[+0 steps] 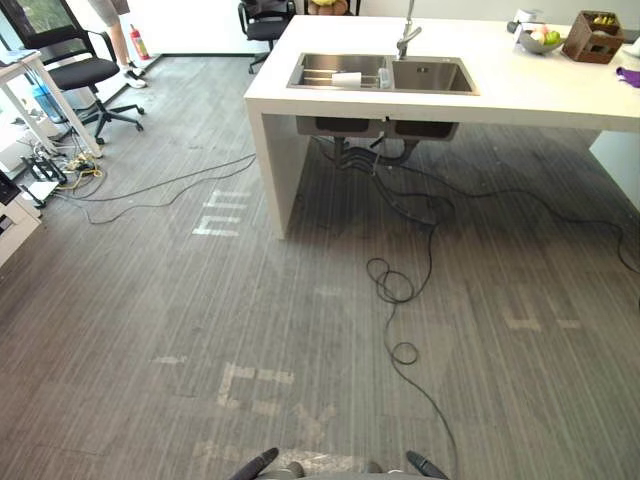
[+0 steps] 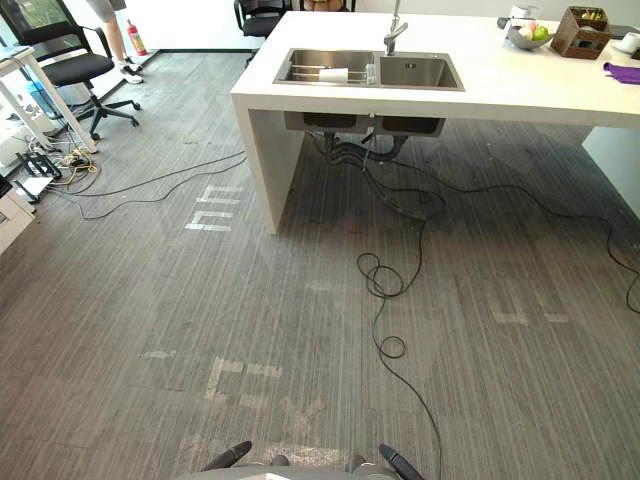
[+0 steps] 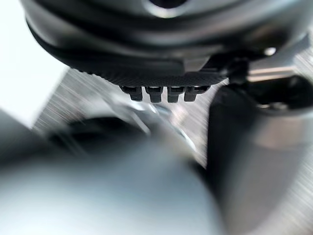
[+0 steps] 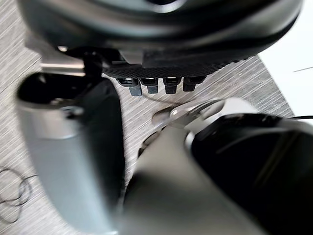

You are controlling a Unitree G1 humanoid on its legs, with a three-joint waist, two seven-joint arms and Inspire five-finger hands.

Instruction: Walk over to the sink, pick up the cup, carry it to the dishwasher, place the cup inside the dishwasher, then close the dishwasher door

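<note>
So the cup [image 1: 346, 77] is sitting in the sink [image 1: 432, 76]. It's a white one, lying on its side on a little wire rack [image 1: 318, 77] in the left basin, a little short of the divider between the two basins. The right basin has nothing lying on its floor. The sink is a stainless double one, set into a chunky white counter [image 1: 540, 90], and the faucet [image 1: 407, 35] stands at the back, about level with the divider.

The robot is well back from all that, with a big stretch of grey striped floor [image 1: 150, 300] between it and the counter. There are some worn pale tape marks [image 1: 222, 215] on the floor near the counter's left leg.

Further right on the countertop there's a bowl of fruit [image 1: 538, 40], then a dark wooden box [image 1: 592, 38] just beside it. A purple cloth [image 1: 630, 76] sits right at the edge of the eye views.

Over on the left there's a black office chair [image 1: 80, 70] next to a white desk [image 1: 25, 65]. Someone's legs [image 1: 118, 40] are beyond it, with a red fire extinguisher [image 1: 137, 42] by the wall behind them. Another black chair [image 1: 265, 25] is parked at the far end of the counter.

As for the hands, the left hand [image 3: 161, 44] is hanging above the floor in its wrist view. I honestly can't tell whether it's spread or closed up. Same deal with the right hand [image 4: 161, 44], which is also low over the floor, and I can't tell its state either.
</note>
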